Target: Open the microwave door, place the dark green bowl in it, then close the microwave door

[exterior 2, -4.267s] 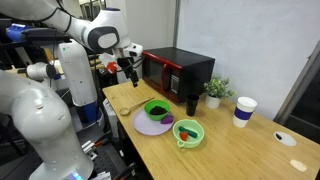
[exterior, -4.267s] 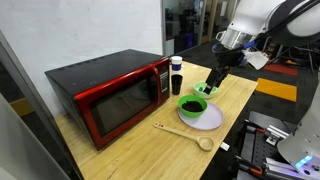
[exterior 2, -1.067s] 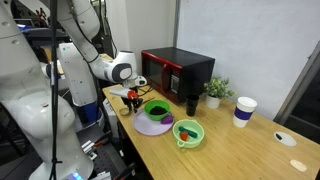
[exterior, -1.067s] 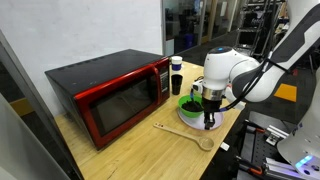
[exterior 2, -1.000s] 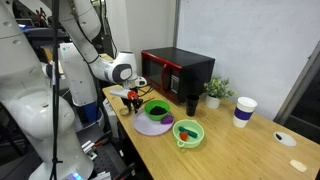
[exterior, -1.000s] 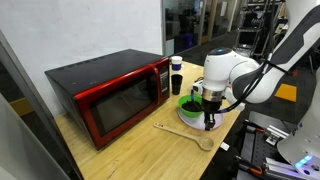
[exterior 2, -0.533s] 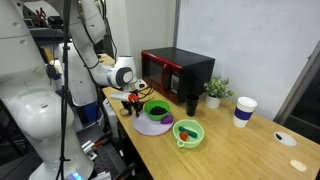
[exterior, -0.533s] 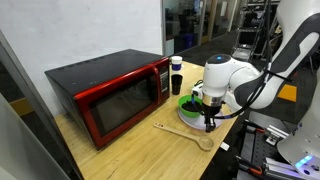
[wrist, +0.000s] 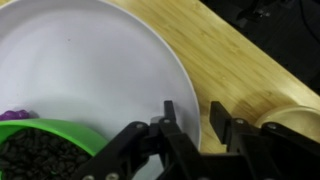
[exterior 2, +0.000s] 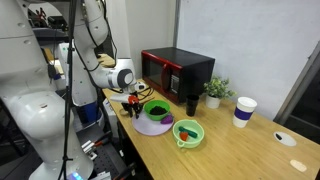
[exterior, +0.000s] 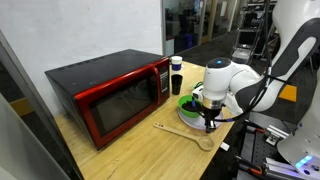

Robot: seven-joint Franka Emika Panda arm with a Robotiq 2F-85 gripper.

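The red-fronted microwave (exterior: 110, 95) (exterior 2: 178, 72) stands at the back of the wooden table with the microwave door (exterior: 125, 105) closed. On a lavender plate (exterior: 200, 121) (exterior 2: 150, 125) (wrist: 90, 70) rests the dark green bowl (exterior: 190, 105) (exterior 2: 156, 108) (wrist: 40, 150), dark inside. My gripper (exterior: 209, 125) (exterior 2: 135, 105) (wrist: 192, 105) hangs low over the plate's outer edge, away from the microwave. It is open; its jaws stand one on each side of the plate's rim, with a gap between them. Nothing is held.
A wooden spoon (exterior: 185, 133) (wrist: 290, 115) lies on the table just beside the plate and my gripper. A lime-green bowl (exterior 2: 187, 131), a dark cup (exterior: 176, 75), a small plant (exterior 2: 215, 92) and a paper cup (exterior 2: 243, 110) also stand on the table.
Since the earliest frames the arm has come down from above the bowls to the plate's outer edge. Over the last second it has only shifted slightly.
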